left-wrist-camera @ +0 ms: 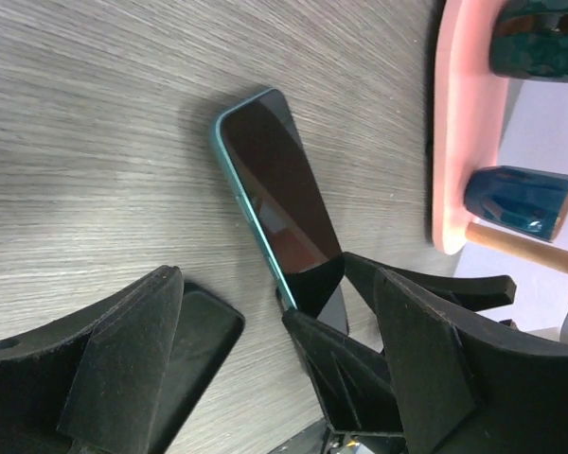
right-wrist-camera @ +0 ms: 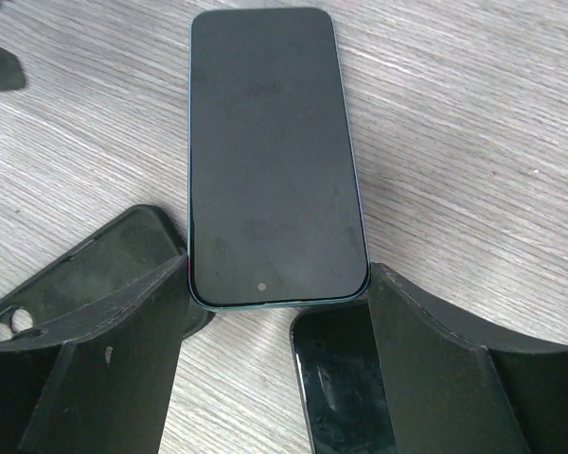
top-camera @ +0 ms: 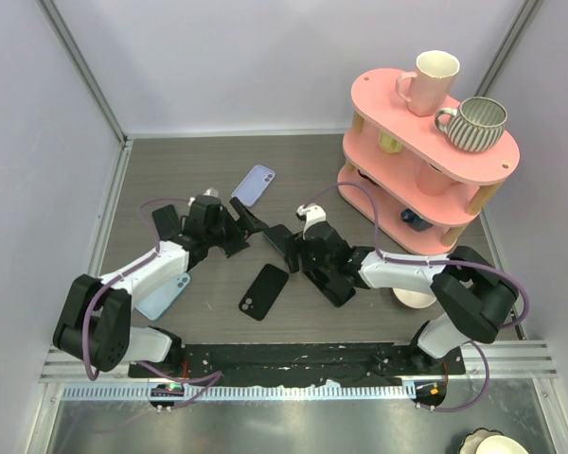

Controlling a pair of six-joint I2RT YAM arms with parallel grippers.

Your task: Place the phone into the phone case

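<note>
**Phone held up off table, case beside it**

The phone is held screen-up, the black case just beside its near corner. My left pincer is spread wide near it. My right pincer straddles its near end, tips at the corners, pinching it.

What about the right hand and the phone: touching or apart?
Touching. In the right wrist view the near end of the phone lies between the fingers of the right hand, which sit right against its edges.
</note>
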